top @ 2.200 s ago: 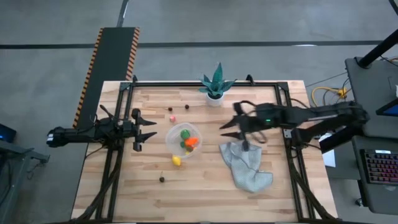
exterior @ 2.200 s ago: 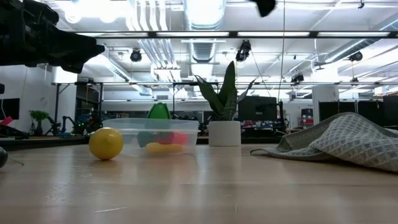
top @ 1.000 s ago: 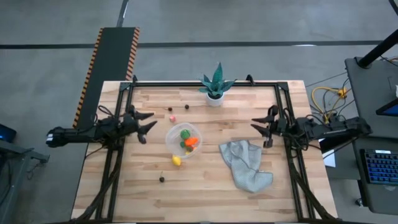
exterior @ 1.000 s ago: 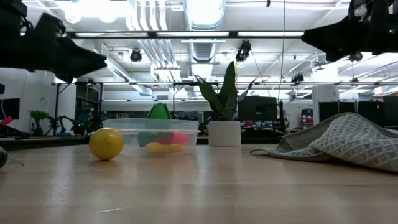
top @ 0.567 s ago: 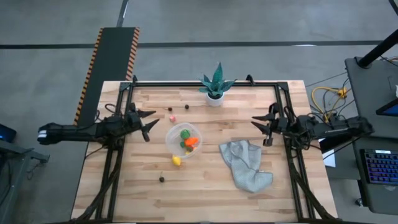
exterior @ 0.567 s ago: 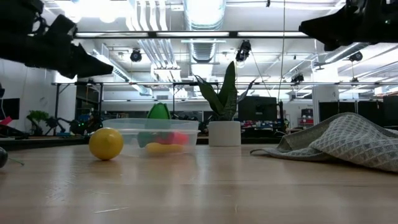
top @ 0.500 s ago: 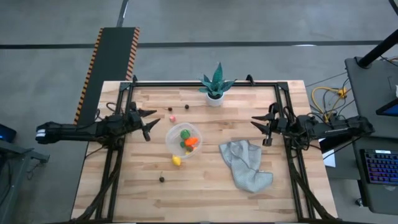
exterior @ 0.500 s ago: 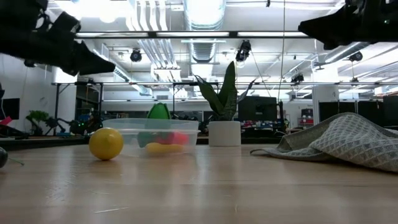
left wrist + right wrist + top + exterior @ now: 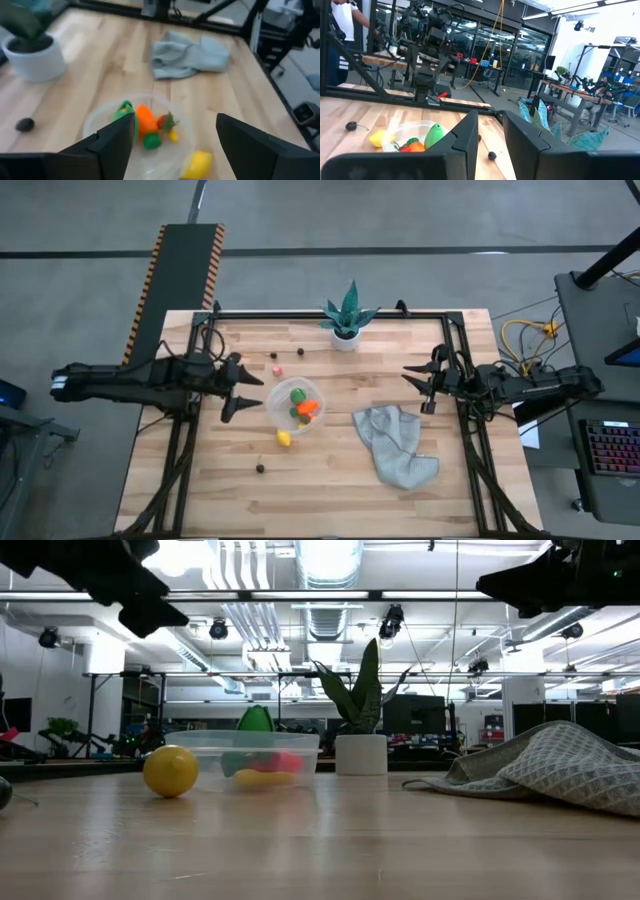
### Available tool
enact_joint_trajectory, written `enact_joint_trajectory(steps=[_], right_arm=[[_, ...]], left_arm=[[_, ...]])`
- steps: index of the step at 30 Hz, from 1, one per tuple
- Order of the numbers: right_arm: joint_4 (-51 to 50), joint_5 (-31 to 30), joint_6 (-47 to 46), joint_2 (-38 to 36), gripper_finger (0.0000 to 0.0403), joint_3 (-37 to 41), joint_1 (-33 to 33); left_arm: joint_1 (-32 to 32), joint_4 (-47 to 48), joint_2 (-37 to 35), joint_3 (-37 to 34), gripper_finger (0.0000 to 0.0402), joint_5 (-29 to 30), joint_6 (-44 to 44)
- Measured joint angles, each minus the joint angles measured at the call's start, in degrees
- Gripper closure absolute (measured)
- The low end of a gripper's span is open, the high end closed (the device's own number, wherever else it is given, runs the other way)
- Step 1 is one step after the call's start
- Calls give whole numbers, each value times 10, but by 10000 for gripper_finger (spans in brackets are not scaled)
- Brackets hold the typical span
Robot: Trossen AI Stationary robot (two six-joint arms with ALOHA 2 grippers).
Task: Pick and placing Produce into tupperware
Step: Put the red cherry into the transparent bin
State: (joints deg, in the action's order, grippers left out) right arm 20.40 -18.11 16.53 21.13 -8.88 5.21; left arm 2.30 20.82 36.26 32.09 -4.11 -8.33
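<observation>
A pale wooden table (image 9: pixel 330 470) stands on a grey concrete floor, with a workshop behind. The tupperware (image 9: pixel 297 406) sits mid-table holding green, orange and red produce; a yellow lemon (image 9: pixel 284 438) lies just outside it. The left gripper (image 9: pixel 240 391), fingers spread wide and empty, hovers just beside the container. The right gripper (image 9: pixel 418 388), slightly parted and empty, waits near the right edge above the grey cloth (image 9: pixel 396 443).

A clear tub (image 9: pixel 297 406) holds green, orange and red produce (image 9: pixel 300 405) beside a yellow lemon (image 9: pixel 284 438) and grey cloth (image 9: pixel 395 444).
</observation>
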Motion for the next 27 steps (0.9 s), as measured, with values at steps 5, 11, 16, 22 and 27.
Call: enact_joint_trajectory(steps=[5,11,16,22,27], right_arm=[[0,0,-12,0,328,0,0],[0,0,-20,0,328,0,0],[0,0,-30,0,324,0,0],[0,0,-30,0,329,0,0],[-1,0,-30,0,332,0,0]], left_arm=[[-1,80,45,23,144,62,41],[20,99,101,24,144,246,105],[96,96,168,28,144,240,128],[226,69,260,55,144,99,205],[288,60,317,78,144,70,326]])
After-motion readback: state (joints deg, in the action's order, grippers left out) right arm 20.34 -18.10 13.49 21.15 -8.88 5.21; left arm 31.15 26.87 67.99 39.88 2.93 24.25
